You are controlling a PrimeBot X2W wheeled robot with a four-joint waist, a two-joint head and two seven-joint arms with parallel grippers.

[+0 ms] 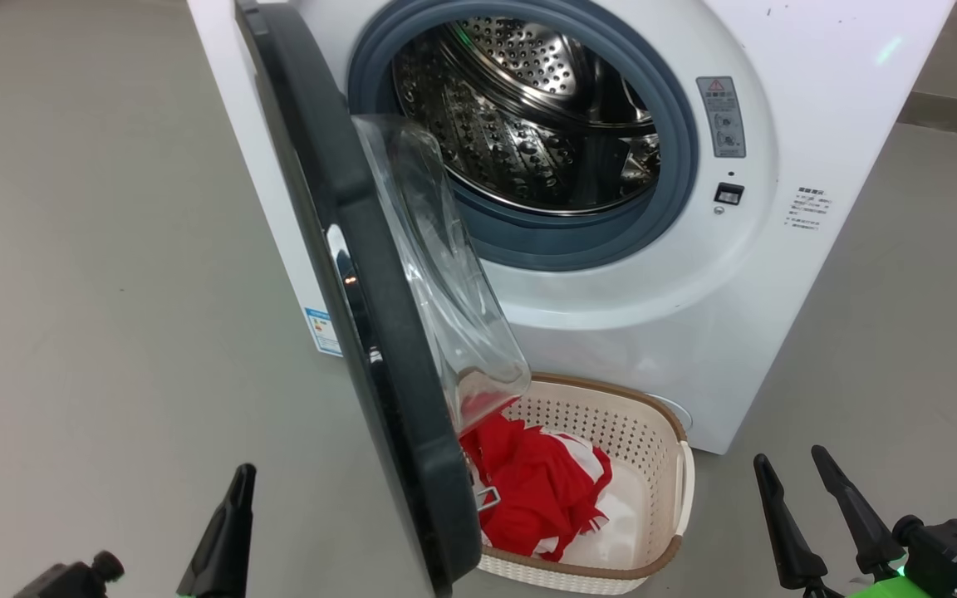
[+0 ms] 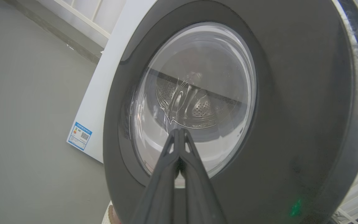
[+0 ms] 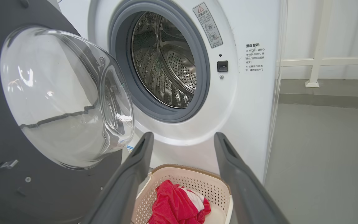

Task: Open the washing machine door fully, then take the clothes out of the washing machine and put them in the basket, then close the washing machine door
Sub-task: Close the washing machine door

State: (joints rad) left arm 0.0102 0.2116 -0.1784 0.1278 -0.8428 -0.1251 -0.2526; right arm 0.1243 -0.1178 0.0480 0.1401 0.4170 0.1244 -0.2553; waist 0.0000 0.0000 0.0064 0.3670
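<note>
So, we've got the washing machine [image 1: 819,100], the washing machine door [image 1: 379,332] swung open over the basket [image 1: 611,419], the clothes [image 1: 541,490] heaped inside it, our left gripper [image 2: 179,132] pinched together facing the door glass [image 2: 194,77], our right gripper [image 1: 790,461] spread apart nearby.

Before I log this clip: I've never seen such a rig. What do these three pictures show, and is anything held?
A wheeled robot with two arms, each ending in a two-fingered claw. One picture looks down from its head; the others look along each wrist's fingers. The washing machine stands on the floor, its door open, drum apparently bare. Red clothes lie in the basket before it. The left claw is shut, pointing at the door's glass; the right claw is open. Neither holds anything.
</note>
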